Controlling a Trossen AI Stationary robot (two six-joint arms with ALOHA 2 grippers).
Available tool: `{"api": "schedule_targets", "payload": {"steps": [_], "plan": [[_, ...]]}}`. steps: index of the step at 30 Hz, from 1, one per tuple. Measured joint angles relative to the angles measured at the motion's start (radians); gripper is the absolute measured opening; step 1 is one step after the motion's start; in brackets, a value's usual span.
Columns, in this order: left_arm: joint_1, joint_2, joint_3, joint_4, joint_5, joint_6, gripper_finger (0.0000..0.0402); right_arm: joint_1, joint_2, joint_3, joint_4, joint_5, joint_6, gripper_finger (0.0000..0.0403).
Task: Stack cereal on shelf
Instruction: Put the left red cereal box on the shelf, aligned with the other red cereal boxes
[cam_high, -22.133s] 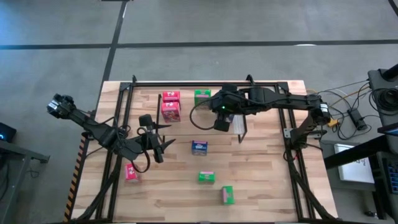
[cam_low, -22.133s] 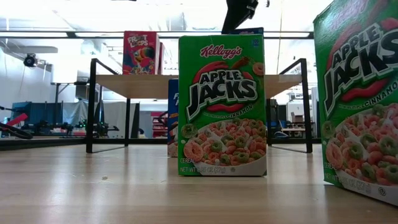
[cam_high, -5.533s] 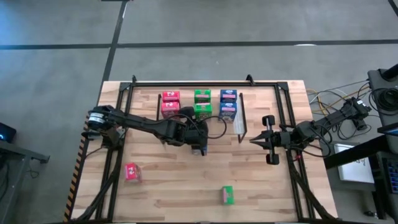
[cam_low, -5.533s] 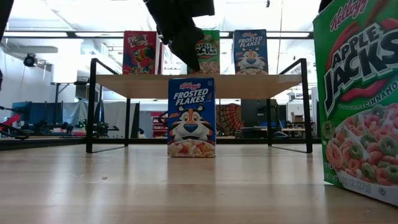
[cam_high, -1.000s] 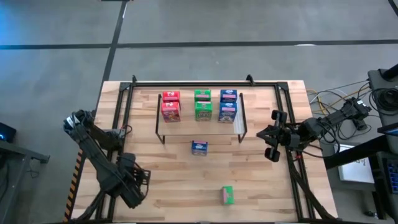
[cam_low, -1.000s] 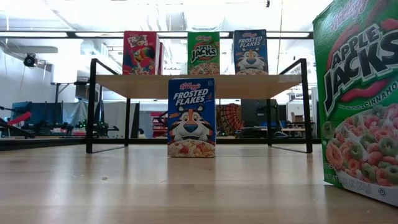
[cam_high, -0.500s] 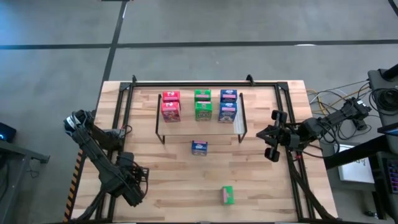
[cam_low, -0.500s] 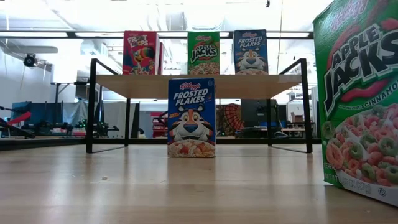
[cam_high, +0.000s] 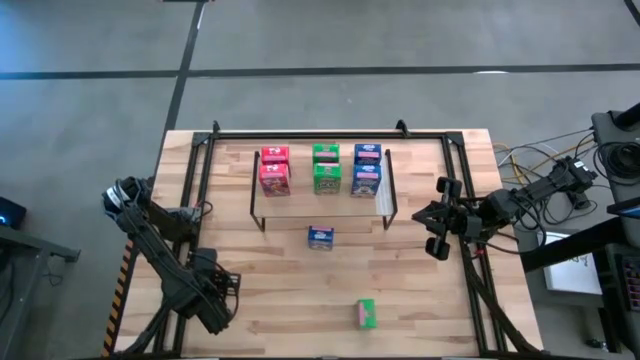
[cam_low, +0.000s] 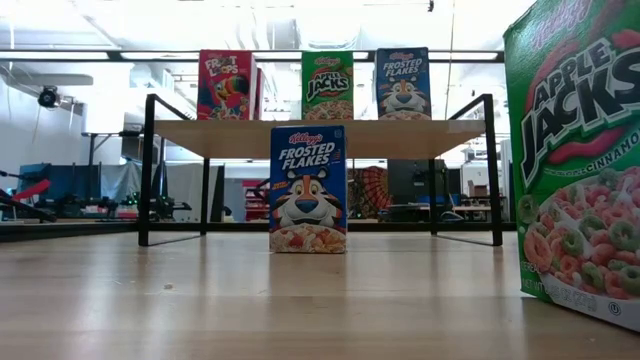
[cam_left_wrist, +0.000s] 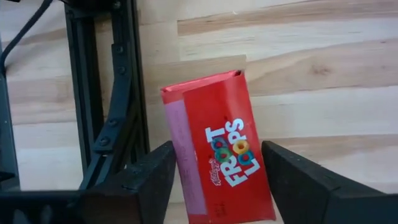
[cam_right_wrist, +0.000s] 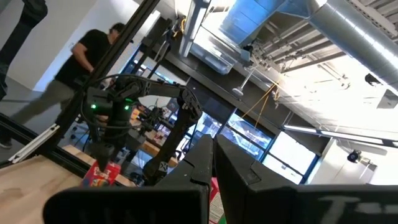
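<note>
A red cereal box (cam_left_wrist: 217, 155) stands upright on the table near its near-left corner, label up. My left gripper (cam_high: 215, 290) hangs over it pointing down and hides it in the high view. It is open (cam_left_wrist: 217, 177), with one finger along each long side of the box. The shelf (cam_high: 383, 205) stands at the far middle, with two red (cam_high: 274, 168), two green (cam_high: 325, 166) and two blue boxes (cam_high: 367, 168) on top. A blue box (cam_high: 320, 237) and a green box (cam_high: 366, 313) stand on the table. My right gripper (cam_high: 437, 215) is shut and empty at the right edge. My left gripper comes at the red box from above, its open fingers (cam_left_wrist: 149, 174) beside the box's two long sides (cam_left_wrist: 180, 162) and along the box. I cannot tell whether they touch it. The box stands upright on the table.
The black table frame's left post and strut (cam_left_wrist: 121, 112) run close beside the red box. The green box (cam_low: 580, 150) stands near the table's near edge, close to the low camera. A person (cam_right_wrist: 81, 62) shows in the room beyond the table.
</note>
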Motion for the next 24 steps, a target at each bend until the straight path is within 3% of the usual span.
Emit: {"api": "schedule_targets", "payload": {"steps": [9,17,24], "plan": [[0.000,0.000,0.003,0.005,-0.001,0.002,0.0178,0.000,0.000,0.000,0.000,0.000,0.000,0.0009],[0.000,0.000,0.022,0.027,-0.011,0.051,0.0171,0.000,0.000,0.000,0.000,0.000,0.000,0.0009],[0.003,0.000,0.151,0.026,-0.205,0.295,0.0171,0.000,0.000,0.000,0.000,0.000,0.000,0.0009]]}}
